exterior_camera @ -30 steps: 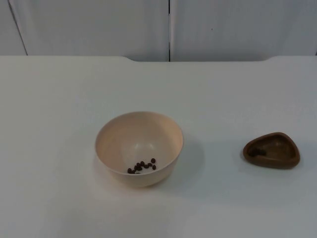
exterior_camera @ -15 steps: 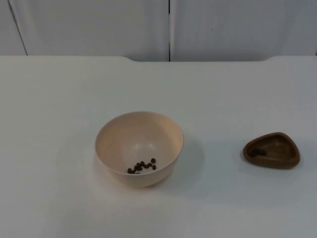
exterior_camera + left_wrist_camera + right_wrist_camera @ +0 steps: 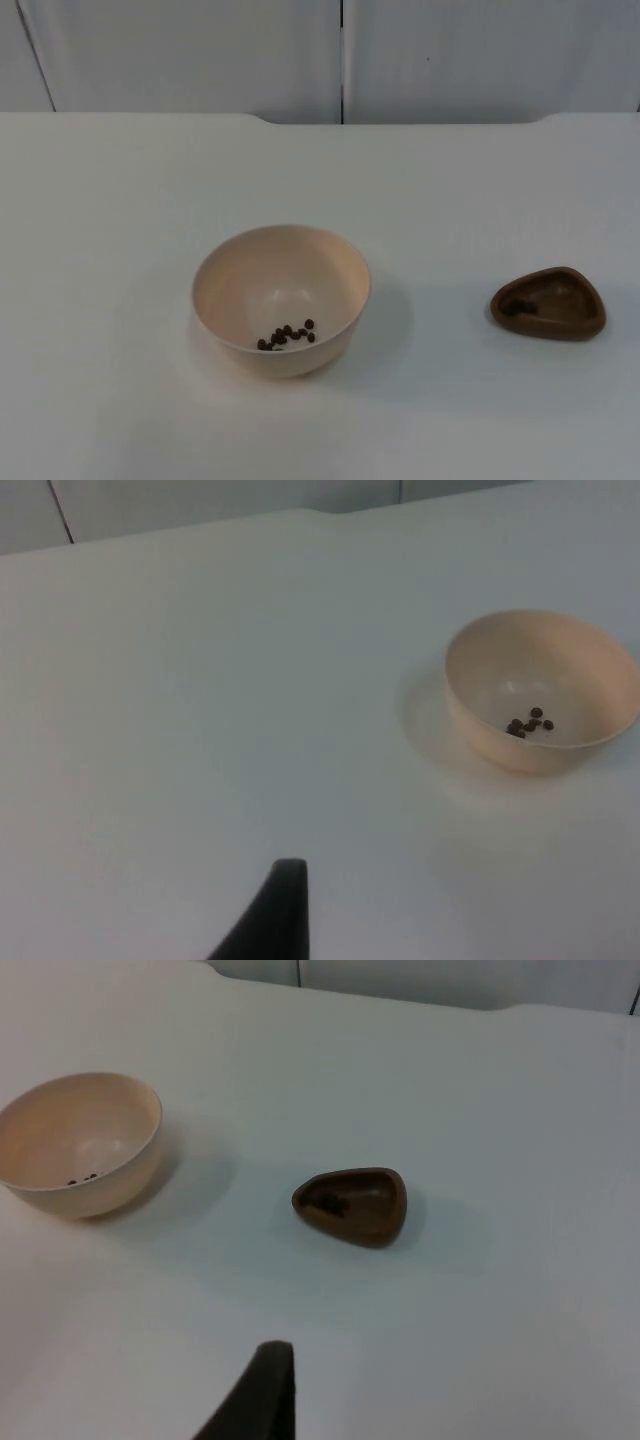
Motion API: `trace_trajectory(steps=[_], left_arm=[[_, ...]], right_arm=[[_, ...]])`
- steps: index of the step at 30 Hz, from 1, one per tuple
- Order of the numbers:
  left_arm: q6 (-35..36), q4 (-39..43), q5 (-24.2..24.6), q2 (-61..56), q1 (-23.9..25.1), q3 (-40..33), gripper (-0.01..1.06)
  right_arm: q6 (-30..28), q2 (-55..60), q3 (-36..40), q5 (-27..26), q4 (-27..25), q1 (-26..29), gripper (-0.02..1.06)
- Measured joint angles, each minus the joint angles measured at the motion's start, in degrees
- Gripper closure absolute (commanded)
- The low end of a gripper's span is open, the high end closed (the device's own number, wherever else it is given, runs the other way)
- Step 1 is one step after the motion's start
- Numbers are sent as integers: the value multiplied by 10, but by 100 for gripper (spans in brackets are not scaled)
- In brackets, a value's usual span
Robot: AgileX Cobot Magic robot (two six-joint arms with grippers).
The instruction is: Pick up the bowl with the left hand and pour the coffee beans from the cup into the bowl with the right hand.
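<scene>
The bowl sits mid-table holding a few beans, the brown cup well to its right with some beans left, both tools back, their spread impossible to tell; probably the pour is done.

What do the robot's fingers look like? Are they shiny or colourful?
Not colourful. The left gripper's fingertip is plain matte black, a curved blade that narrows to a blunt, squared end. The right gripper's fingertip looks the same: dark, smooth and slightly curved, with no stripes, stickers or markings. Both stand out darkly against the white table.
</scene>
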State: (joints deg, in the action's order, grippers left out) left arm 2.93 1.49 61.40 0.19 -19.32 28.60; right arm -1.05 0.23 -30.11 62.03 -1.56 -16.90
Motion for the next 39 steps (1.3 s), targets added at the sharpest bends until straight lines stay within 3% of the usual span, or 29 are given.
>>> trace_trajectory(steps=[29,39], left_arm=[[0,0,1,0,0,0,0],[0,0,1,0,80,0,0]], right_arm=[[1,0,0,0,0,0,-1],[2,0,0,0,0,0,-1]])
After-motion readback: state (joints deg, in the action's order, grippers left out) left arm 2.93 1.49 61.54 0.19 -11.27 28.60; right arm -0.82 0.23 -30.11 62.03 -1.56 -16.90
